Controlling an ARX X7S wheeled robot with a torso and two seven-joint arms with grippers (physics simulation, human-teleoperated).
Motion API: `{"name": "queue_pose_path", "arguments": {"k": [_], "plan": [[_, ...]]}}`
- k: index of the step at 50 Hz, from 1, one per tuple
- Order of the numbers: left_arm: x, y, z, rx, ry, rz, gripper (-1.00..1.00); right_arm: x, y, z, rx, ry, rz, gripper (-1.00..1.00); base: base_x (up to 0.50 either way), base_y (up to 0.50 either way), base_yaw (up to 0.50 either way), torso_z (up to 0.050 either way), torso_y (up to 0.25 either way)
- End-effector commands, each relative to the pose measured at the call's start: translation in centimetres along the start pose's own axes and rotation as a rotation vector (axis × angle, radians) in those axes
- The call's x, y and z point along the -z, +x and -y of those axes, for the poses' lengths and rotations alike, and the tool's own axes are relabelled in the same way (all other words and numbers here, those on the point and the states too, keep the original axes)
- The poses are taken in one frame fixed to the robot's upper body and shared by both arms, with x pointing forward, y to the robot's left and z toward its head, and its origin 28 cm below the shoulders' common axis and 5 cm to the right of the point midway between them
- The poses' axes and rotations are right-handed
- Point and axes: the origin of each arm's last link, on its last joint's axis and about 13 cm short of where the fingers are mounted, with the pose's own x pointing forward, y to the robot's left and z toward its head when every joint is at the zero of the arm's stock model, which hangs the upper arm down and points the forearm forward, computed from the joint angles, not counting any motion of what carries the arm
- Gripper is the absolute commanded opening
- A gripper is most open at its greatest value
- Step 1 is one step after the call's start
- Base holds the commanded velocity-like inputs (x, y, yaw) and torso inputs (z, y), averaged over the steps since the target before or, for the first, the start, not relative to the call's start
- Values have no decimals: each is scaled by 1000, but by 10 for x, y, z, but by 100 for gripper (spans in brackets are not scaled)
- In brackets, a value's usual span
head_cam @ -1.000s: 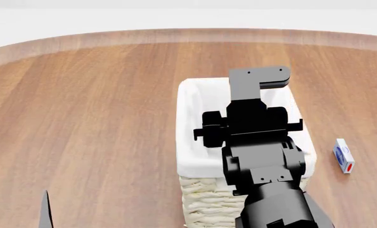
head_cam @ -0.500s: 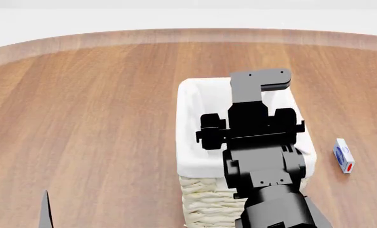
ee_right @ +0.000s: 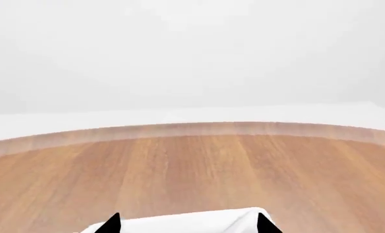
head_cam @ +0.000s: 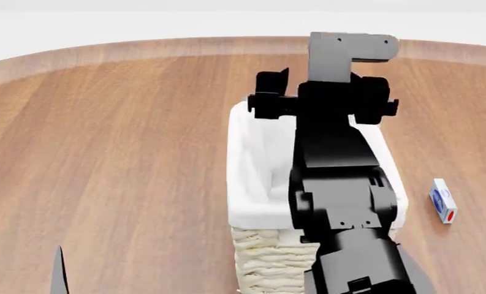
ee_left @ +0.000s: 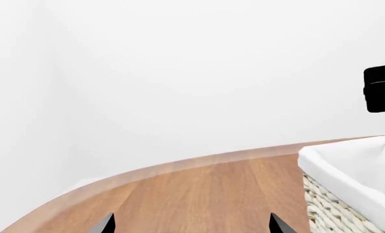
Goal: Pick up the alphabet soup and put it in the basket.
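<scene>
Right gripper (ee_right: 187,228) above the basket (head_cam: 255,177), jaws spread and empty. One basket, one small box (head_cam: 443,200) right of it. Left gripper (ee_left: 191,227) released too.

Head camera looks down; both wrist cameras, seemingly level, share the basket (head_cam: 251,177).

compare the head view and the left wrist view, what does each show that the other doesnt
Only the head view shows the small blue, white and red box on the table right of the basket, and the whole right arm reaching over the basket. Only the left wrist view shows both fingertips of the left gripper, apart with nothing between them. Both show the basket with its white lining, and the wooden table.
</scene>
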Motion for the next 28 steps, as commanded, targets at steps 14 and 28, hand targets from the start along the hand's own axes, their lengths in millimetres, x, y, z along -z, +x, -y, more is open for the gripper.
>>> {"name": "queue_pose_path", "arguments": {"k": [14,28], "plan": [[0,1,1,0,2,-2,100,-42,4,-2,-16,59,286,100,0,0,0,0,0],[1,1,1,-5,1,-3,100,-78,-50,18,-66,121,496,100,0,0,0,0,0]]}}
